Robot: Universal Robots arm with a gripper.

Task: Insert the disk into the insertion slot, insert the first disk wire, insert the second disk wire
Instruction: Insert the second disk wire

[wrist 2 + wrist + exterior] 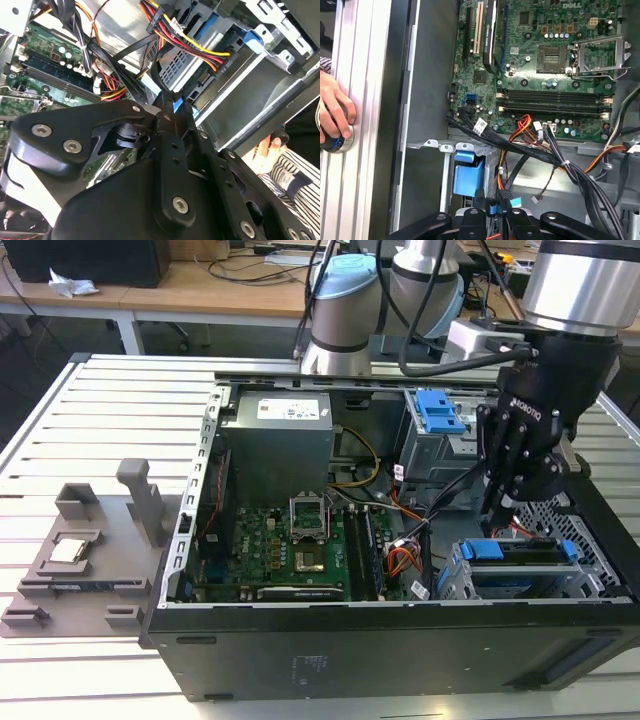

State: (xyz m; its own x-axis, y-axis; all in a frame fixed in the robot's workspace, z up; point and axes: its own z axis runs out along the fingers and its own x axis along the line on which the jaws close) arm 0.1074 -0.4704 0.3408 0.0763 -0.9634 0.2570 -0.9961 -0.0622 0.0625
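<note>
The disk (522, 558), in its blue carrier (497, 549), sits inside the insertion slot (590, 585), the low perforated grey cage at the case's front corner on the exterior view's right. My gripper (500, 512) hangs just above and behind it. Its fingers are part open (169, 97) at the rear of the cage. A thin dark cable curves out from the tips, and a red sliver of the first disk wire (493, 235) shows between the fingers. The blue carrier (469, 175) lies right before the gripper (492, 220). An orange-yellow-black bundle ends in a dark plug (225, 64) at the disk's back.
The open case holds a motherboard (290, 545), a power supply (275, 435) and a taller cage with a blue latch (440, 410). Loose cable bundles (555, 157) cross beside the gripper. A person's hand (335, 117) rests on the table rail. A grey fixture (80, 550) lies outside the case.
</note>
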